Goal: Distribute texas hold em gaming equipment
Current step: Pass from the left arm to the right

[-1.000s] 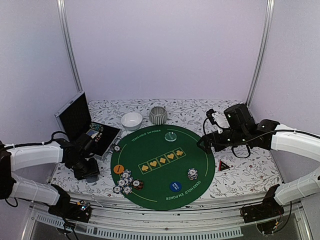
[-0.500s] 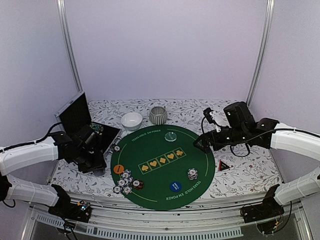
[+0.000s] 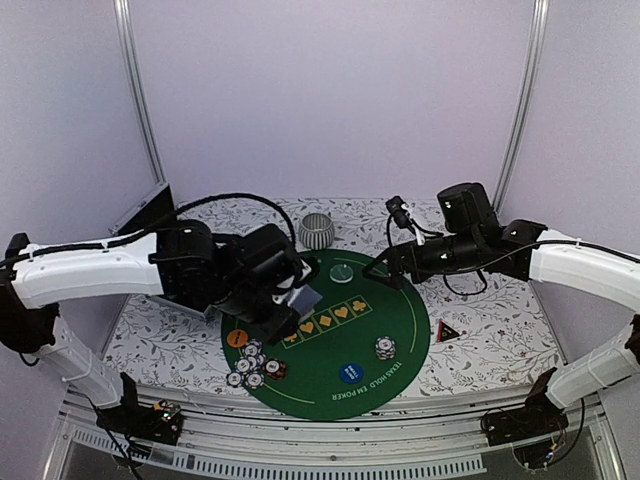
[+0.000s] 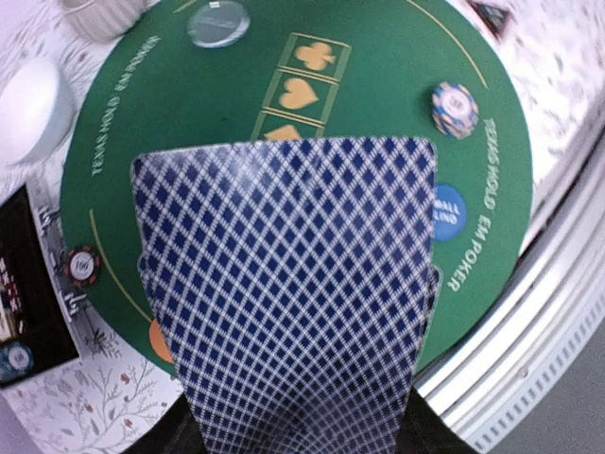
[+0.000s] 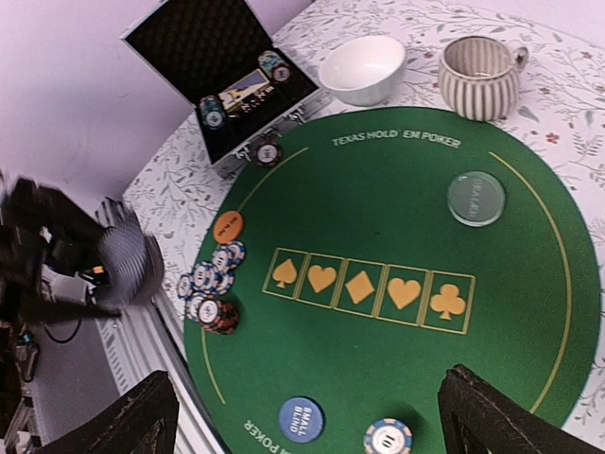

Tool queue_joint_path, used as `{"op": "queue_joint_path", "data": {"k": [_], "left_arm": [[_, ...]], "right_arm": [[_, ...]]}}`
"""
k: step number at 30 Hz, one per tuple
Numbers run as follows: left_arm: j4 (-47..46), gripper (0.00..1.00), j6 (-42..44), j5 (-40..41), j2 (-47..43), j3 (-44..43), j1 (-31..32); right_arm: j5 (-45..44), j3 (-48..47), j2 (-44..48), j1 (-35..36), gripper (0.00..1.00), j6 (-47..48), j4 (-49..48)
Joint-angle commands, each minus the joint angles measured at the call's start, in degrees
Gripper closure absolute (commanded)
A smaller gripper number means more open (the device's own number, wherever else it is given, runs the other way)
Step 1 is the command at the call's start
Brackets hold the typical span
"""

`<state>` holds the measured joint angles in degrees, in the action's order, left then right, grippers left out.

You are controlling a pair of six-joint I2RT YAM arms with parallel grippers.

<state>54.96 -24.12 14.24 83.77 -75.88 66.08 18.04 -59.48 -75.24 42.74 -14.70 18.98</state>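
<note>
— Playing cards (image 4: 284, 293), blue-diamond backs up, are pinched in the left gripper (image 3: 295, 308) and held above the left half of the green mat (image 3: 310, 362). More than one edge is seen, so a small stack is judged rather than a single card.

— And what can be counted as done?

— The orange disc (image 3: 236, 338), the blue small-blind disc (image 3: 349, 372) and the pale green disc (image 3: 342, 272) are laid on the mat. A heap of striped poker chips (image 3: 252, 366) is gathered at the near-left rim, and one chip stack (image 3: 385, 347) is set on the right side. The red-black triangle (image 3: 448, 331) is found off the mat, to its right.

— What is left?

— The five printed suit boxes (image 5: 359, 287) are bare; no card is laid on them. Further chips (image 5: 213, 112) are seen in the open case (image 5: 189, 43). An early-to-middle stage is judged, with the dealing not yet begun.

— And the arms?

— The left arm is stretched from the left across the mat, wrist bent down, with the cards hung over the left end of the boxes. The right gripper (image 3: 385, 268) is spread wide, with nothing between its fingers (image 5: 132, 416). It is poised above the mat's far-right rim near the pale green disc and tilted down toward the centre.
</note>
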Motion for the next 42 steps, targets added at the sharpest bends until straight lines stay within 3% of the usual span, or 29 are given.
{"op": "queue_joint_path", "data": {"k": [1, 6, 13, 28, 38, 42], "left_arm": [[8.22, 0.61, 13.72, 3.68, 6.19, -3.65, 5.13], [3.85, 0.61, 17.83, -0.11, 5.94, -4.53, 5.46], [-0.67, 0.62, 21.45, -1.37, 3.13, -2.96, 6.57], [-1.18, 0.62, 25.09, -0.16, 2.62, -3.3, 6.93], [-4.19, 0.63, 28.07, 1.21, 1.2, -3.02, 6.9], [-6.34, 0.63, 29.48, 1.08, -0.19, -1.97, 6.97]], "right_arm": [[11.16, -1.0, -2.13, 1.54, 0.03, -4.59, -7.25], [21.43, 3.6, -4.61, 3.43, 0.04, -11.22, -18.46], [25.36, 6.09, -8.18, 3.81, 0.05, -16.15, -26.24], [31.52, -0.79, -20.98, 8.89, 0.18, -18.13, -30.32], [33.62, -4.28, -26.36, 10.04, 0.43, -19.56, -30.91], [34.93, -4.76, -26.62, 10.24, 0.65, -19.67, -31.23]]}}
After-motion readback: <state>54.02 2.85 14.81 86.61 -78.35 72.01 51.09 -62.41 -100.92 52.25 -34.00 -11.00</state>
